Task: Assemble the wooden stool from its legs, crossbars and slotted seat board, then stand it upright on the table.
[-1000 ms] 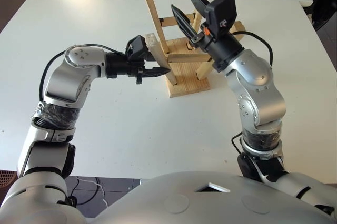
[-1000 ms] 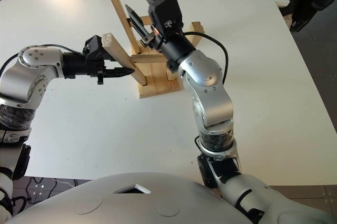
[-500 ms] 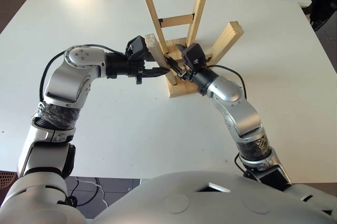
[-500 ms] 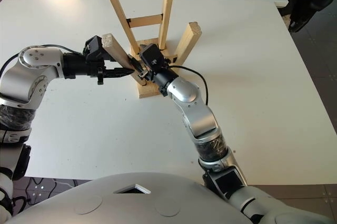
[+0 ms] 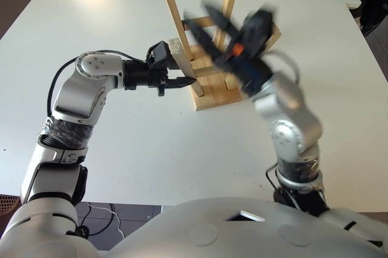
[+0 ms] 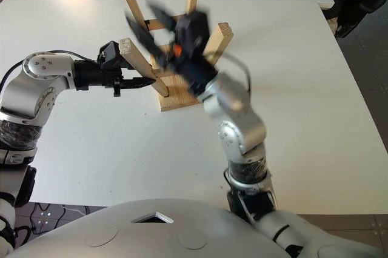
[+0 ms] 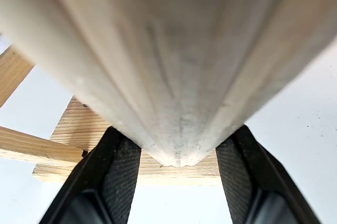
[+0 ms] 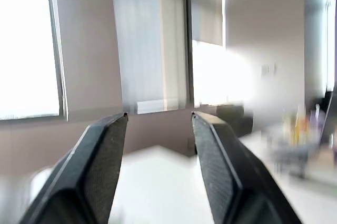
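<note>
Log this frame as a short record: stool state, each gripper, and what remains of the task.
stool: upside down, seat board flat on the table, legs pointing up
left gripper: shut on the near-left leg
right gripper: open, empty, raised above the stool
remaining: stool not yet stood upright

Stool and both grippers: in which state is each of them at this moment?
wooden stool: upside down, legs pointing up.
seat board: flat on the table.
near leg: clamped in the left gripper.
left gripper: shut on the near leg.
right gripper: open and empty, up in the air.
</note>
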Tool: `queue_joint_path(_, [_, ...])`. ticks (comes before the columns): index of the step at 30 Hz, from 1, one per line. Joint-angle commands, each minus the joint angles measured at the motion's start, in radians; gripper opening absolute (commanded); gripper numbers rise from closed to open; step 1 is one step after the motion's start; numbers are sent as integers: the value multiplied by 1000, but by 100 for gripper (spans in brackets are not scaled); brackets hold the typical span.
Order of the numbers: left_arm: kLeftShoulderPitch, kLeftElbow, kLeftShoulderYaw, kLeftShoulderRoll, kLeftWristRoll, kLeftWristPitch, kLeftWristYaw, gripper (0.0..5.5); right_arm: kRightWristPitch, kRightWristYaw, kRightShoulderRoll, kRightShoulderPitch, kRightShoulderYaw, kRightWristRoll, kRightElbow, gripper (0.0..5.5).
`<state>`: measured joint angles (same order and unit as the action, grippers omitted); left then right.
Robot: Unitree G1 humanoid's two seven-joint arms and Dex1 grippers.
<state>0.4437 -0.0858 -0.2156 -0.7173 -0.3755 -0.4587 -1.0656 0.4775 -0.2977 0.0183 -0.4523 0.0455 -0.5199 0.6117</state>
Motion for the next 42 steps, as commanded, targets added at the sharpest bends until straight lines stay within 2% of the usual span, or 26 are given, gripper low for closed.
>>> queue_joint_path(1, [-93,16,-67,-16,47,-59,-12,204,3,90,-234,-89,-333,18,-144,224])
queue_joint_path(2, [-95,14,-65,-15,46,-60,-9,204,-58,123,-350,-57,-368,157,-284,224])
queue_joint_path(4, [-96,13,-63,-11,44,-62,-5,204,-160,194,-533,27,-353,397,-550,224])
queue_joint_path(6, [-97,9,-63,-7,42,-64,-2,204,-220,245,-591,79,-343,491,-723,224])
queue_joint_path(8, [-95,11,-64,-7,41,-62,-3,204,-291,277,-605,108,-267,590,-779,224])
queue_joint_path(9, [-92,14,-64,-7,41,-61,-6,204,-332,296,-595,118,-188,663,-764,224])
queue_joint_path(10, [-91,14,-63,-8,40,-61,-6,204,-372,310,-578,121,-100,740,-739,224])
queue_joint_path(12, [-92,5,-66,-4,37,-69,-3,204,-383,268,-401,124,106,754,-602,224])
queue_joint_path(14, [-86,-12,-84,7,33,-80,-3,204,-332,152,-159,105,372,595,-379,224])
queue_joint_path(15, [-87,-26,-95,12,31,-87,-2,204,-283,118,-64,84,457,487,-273,224])
queue_joint_path(16, [-88,-40,-103,16,29,-93,-2,204,-235,100,-9,66,488,410,-201,224])
queue_joint_path(18, [-89,-66,-117,26,22,-102,2,204,-124,77,13,58,433,281,-129,224])
queue_joint_path(20, [-90,-81,-120,35,18,-109,8,204,-71,68,-43,88,331,268,-143,224])
queue_joint_path(27, [-125,-72,-93,19,21,-104,28,204,-106,173,-460,116,-197,438,-513,224])
queue_joint_path(30, [-122,-66,-85,17,20,-107,37,204,-190,228,-578,134,-305,507,-675,224])
queue_joint_path(32, [-117,-58,-80,14,19,-106,37,204,-230,260,-605,164,-266,594,-695,224])
queue_joint_path(34, [-110,-54,-77,14,18,-107,37,204,-214,246,-549,185,-144,649,-600,224])
queue_joint_path(36, [-98,-62,-82,25,16,-117,47,204,-138,174,-356,172,71,542,-389,224])
queue_joint_path(38, [-82,-85,-93,47,10,-134,63,204,-52,128,-176,113,235,378,-188,224])
queue_joint_path(40, [-83,-162,-89,63,-29,-179,87,204,39,112,-78,15,279,264,-68,224])
queue_joint_path(42, [-109,-251,-70,62,-73,-222,113,204,97,99,-64,-37,241,246,-48,224])
